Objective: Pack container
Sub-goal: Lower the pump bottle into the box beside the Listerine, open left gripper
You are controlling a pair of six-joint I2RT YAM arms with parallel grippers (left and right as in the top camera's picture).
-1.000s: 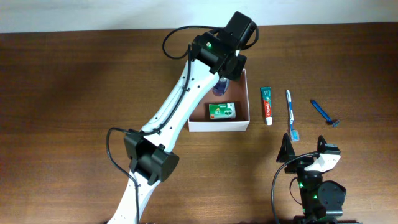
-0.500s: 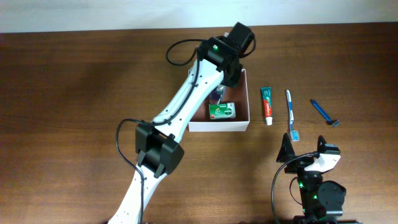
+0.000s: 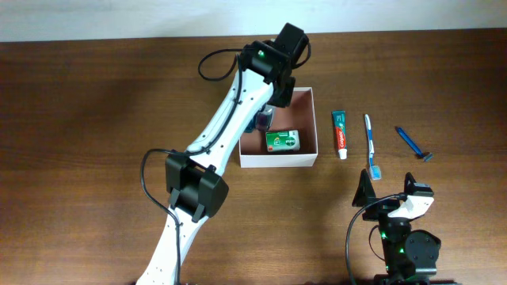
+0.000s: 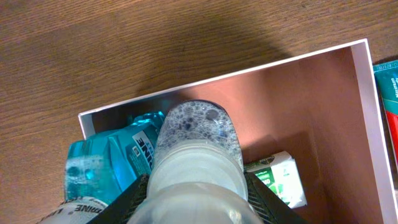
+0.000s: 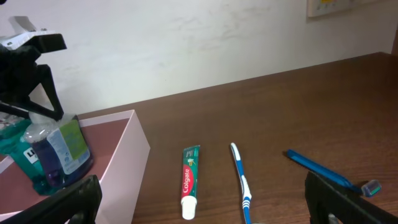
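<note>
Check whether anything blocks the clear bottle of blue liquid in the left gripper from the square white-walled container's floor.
Nothing visible: the clear bottle is already within the container walls, between a teal bottle and a green-white box.

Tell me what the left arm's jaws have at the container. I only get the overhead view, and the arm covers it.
Observer: The left wrist view shows the jaws shut on the neck of a clear bottle of bluish liquid, with foam on top.
Operator: Anything else down there?
Observer: A second, teal bottle sits in the container's corner, right beside the held one.
Operator: Is the held one upright?
Observer: In the right wrist view it stands roughly upright, with a green label on its side.
</note>
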